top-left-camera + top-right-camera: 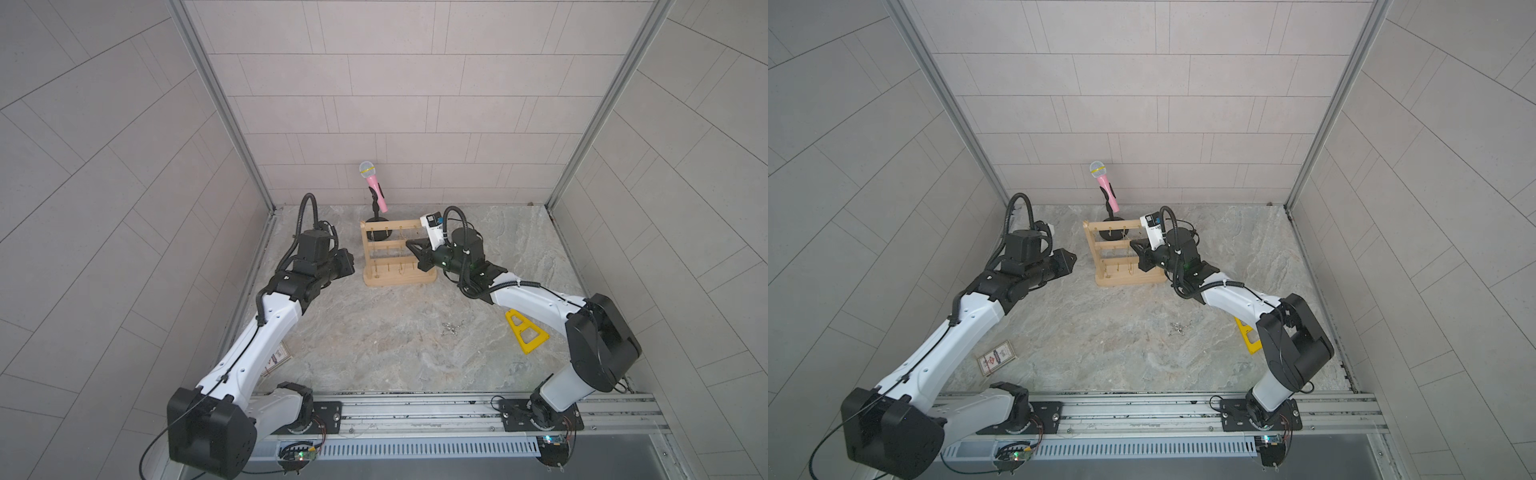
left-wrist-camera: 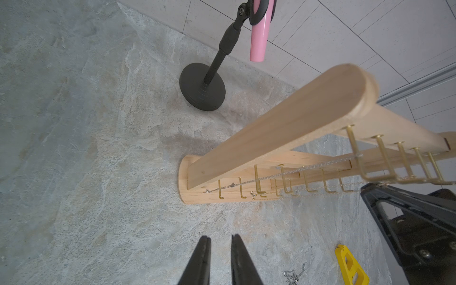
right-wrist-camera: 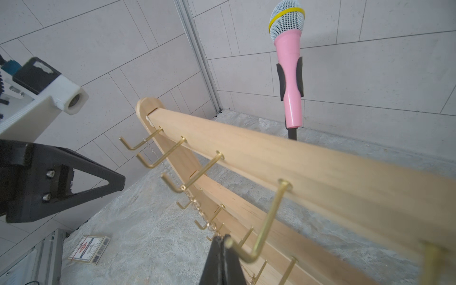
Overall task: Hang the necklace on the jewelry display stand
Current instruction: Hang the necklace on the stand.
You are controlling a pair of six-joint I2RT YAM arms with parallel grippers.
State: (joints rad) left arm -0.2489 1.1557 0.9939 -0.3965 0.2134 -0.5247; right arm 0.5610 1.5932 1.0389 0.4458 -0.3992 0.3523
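Observation:
The light-wood jewelry display stand stands upright at the back of the table, with brass hooks on its bars. My right gripper is at the stand's top bar, shut on a thin gold necklace that runs up to a top-bar hook. A silver chain hangs from the end hook down to the base. Another silver necklace lies loose on the table. My left gripper hovers left of the stand, open and empty.
A pink microphone on a black stand is just behind the rack. A yellow triangular frame lies under my right arm. A card box lies near my left arm. Tiled walls close in three sides.

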